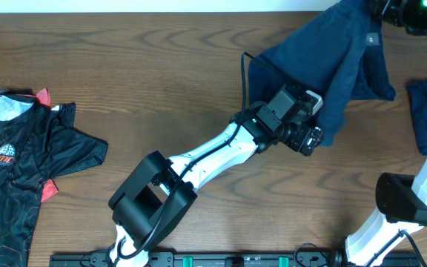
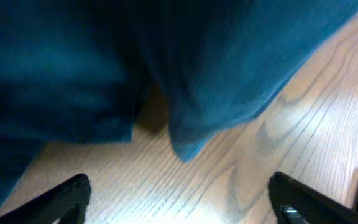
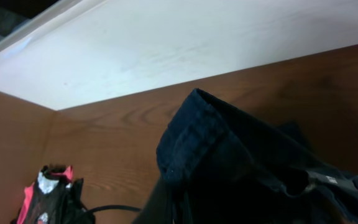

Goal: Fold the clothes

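Soft navy clothes (image 1: 339, 67) are held bunched above the wooden table (image 1: 161, 59) by the clamped right gripper (image 1: 380, 11); the left gripper (image 2: 179, 196) is spread wide, empty.

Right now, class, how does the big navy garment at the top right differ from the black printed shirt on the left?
The navy garment is plain; the printed shirt carries orange line patterns and red trim. The navy garment is bunched and partly lifted off the table; the printed shirt lies spread flat. Both are soft clothing at the same wooden table.
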